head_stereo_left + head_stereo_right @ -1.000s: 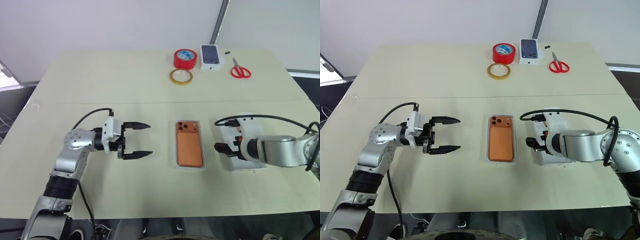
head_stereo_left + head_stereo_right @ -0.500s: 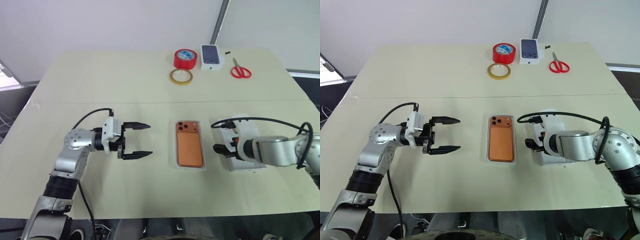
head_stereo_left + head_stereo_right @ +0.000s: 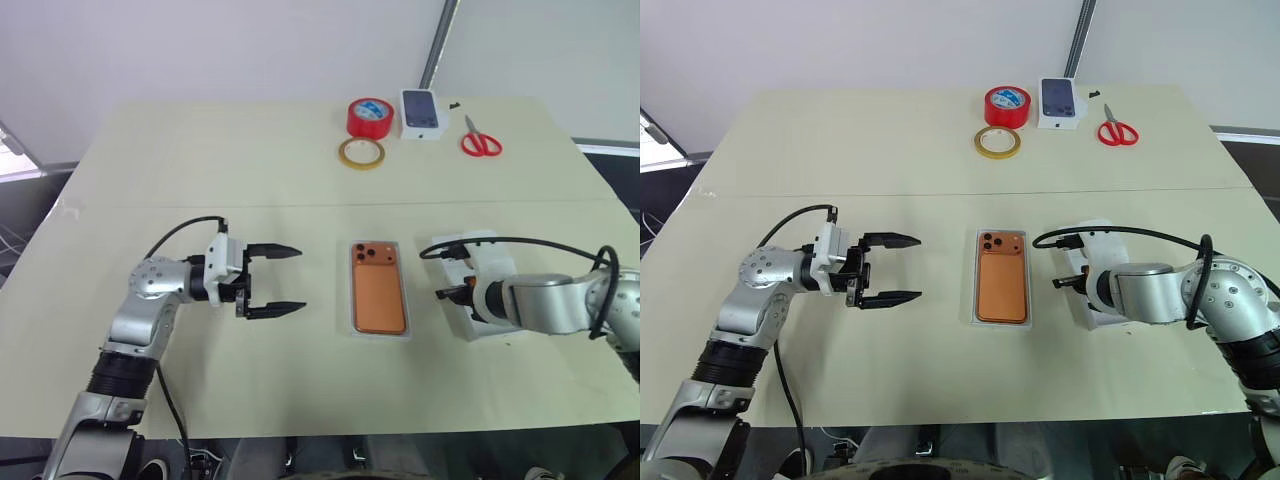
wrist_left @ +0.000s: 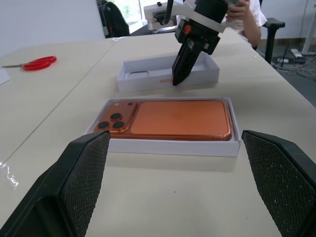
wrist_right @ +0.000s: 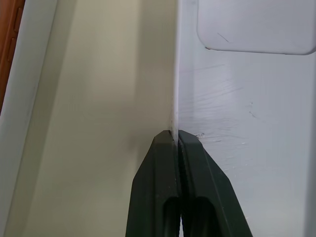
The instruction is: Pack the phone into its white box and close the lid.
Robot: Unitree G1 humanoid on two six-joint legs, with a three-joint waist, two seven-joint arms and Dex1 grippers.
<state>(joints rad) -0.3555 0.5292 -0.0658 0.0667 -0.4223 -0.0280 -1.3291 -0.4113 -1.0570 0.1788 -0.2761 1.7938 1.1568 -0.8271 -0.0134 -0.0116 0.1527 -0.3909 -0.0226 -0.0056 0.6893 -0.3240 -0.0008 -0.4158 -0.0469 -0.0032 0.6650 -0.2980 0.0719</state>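
Right tool [image 5: 176, 136] pinches lid [image 4: 148, 79] wall (phone [image 3: 379, 296] boxed).

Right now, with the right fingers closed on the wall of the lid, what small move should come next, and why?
Probably lift the lid a little off the table. The right gripper has pinched its side wall, and the phone already lies in the white box beside it, uncovered. Raising the lid lets it clear the box's rim before moving over.

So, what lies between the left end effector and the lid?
The white box with the phone in it lies between the left end effector and the lid, per the left eye view.
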